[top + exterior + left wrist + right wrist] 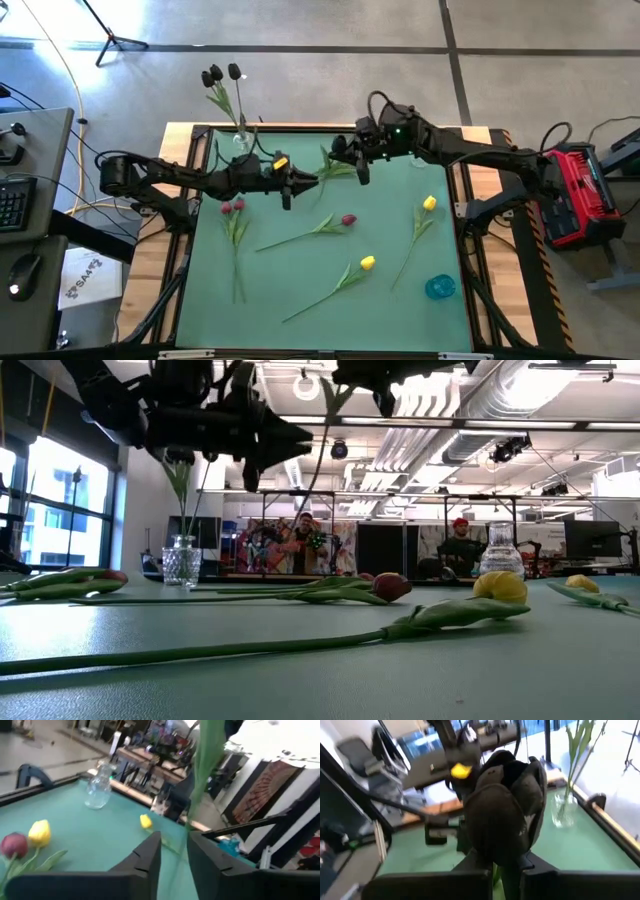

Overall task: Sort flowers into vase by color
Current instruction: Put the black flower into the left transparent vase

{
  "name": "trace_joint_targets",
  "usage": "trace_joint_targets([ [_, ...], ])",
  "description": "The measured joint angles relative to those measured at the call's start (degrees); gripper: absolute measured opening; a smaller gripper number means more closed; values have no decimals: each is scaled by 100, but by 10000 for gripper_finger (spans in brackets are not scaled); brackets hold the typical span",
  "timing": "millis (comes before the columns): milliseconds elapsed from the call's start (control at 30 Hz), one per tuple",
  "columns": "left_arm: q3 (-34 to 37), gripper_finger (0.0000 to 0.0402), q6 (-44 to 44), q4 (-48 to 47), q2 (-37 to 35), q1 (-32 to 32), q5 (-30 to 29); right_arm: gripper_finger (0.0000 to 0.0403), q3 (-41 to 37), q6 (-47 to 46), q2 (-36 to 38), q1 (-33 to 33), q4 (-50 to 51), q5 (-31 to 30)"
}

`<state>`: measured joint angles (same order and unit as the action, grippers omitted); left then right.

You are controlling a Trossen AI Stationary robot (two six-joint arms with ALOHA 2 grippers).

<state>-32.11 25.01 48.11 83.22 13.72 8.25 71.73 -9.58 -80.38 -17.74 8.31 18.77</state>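
A black tulip [502,807], its matte, cupped head broad above a thin green stem, is clamped in the right gripper [350,158] above the smooth green mat [300,270] at 12 o'clock; the left gripper [300,182] beside it stands parted around the stem; 3 black tulips [222,76] fill the ribbed glass vase [181,565] at 11 o'clock.

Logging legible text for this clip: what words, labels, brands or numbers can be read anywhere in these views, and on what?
None can be read for certain.
White sheet on the floor left of the table: dark print, too small to read.
Red case right of the table: no legible marking.
Yellow tag on the left arm: no characters visible.
Wall hanging in the left wrist view: pattern only, blurred.
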Motion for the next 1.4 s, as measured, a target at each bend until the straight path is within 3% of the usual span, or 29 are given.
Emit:
trace_joint_targets([
  [200,-518,129,-19,-774,4,-7,351,1,213,289,14,0,606,36],
  [400,-1168,141,-530,-1731,175,-46,575,1,213,316,-21,2,680,135],
  [733,-1482,139,-715,-1751,421,-68,623,0,213,301,-30,20,700,146],
  [1233,-1484,9,-769,-1393,614,-140,688,4,211,183,-30,22,905,165],
  [1400,-1484,4,-955,-1389,606,-93,404,54,205,102,-30,5,931,-106],
])
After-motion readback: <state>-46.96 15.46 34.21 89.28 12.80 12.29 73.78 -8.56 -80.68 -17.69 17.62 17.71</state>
